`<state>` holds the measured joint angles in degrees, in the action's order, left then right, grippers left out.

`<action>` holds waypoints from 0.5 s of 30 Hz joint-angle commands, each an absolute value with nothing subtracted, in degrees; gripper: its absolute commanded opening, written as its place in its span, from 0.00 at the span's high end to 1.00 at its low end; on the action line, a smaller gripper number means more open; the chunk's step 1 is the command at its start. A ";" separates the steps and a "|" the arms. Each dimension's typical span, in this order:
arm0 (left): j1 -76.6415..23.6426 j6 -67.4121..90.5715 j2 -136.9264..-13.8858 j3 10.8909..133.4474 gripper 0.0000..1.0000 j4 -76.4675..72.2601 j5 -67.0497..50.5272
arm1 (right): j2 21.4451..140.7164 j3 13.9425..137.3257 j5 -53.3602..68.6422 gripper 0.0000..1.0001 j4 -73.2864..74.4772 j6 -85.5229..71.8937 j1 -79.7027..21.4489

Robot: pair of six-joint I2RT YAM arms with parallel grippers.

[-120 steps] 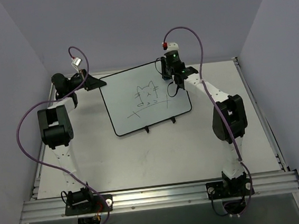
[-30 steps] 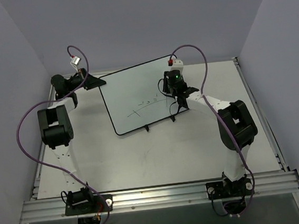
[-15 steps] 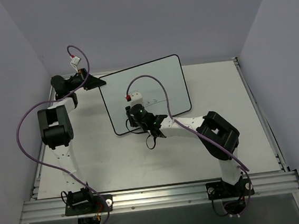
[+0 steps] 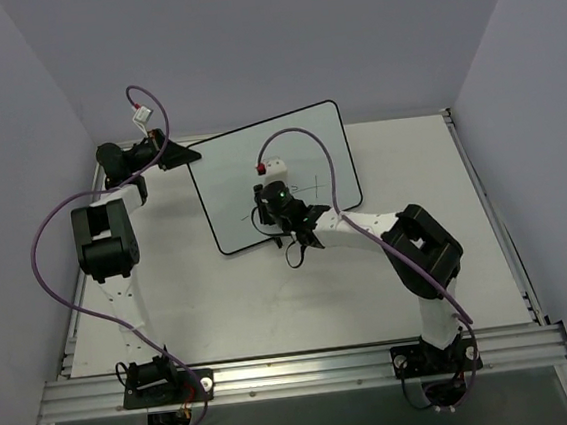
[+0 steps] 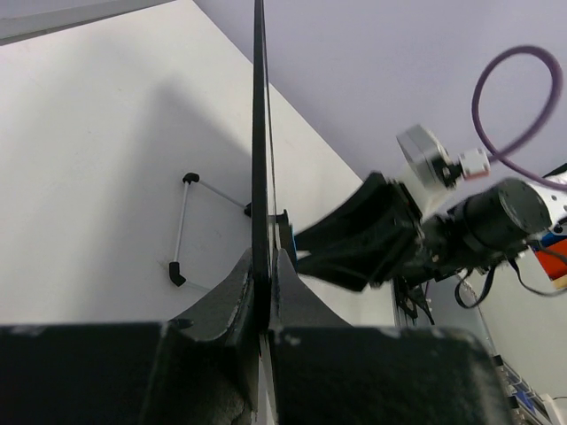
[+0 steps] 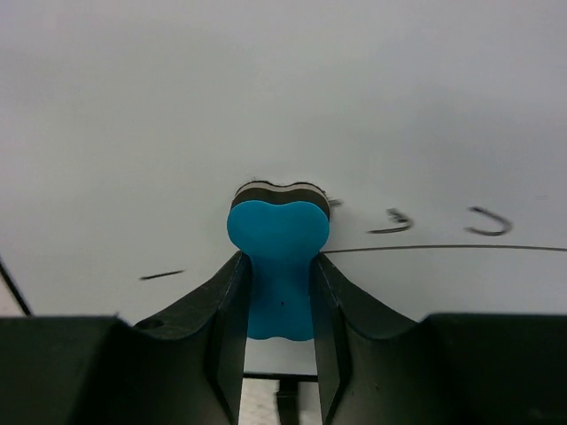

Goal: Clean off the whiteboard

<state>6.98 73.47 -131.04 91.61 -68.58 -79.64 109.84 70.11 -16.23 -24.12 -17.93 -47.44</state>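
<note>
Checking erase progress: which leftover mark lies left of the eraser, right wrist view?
The short dash; the curls and long line lie right of the blue eraser.

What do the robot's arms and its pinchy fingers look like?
Both arms are white tubes with chunky black joint blocks: the left arm and the right arm. A purple cable loops along each. The right wrist carries a tiny green light and a white plug with a red tip. The left gripper and right gripper each have two curved black fingers.
</note>
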 commanded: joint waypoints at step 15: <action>6.86 70.05 -127.79 92.90 0.98 -78.31 -80.77 | 103.97 58.27 -13.89 1.00 -29.09 -16.79 -25.40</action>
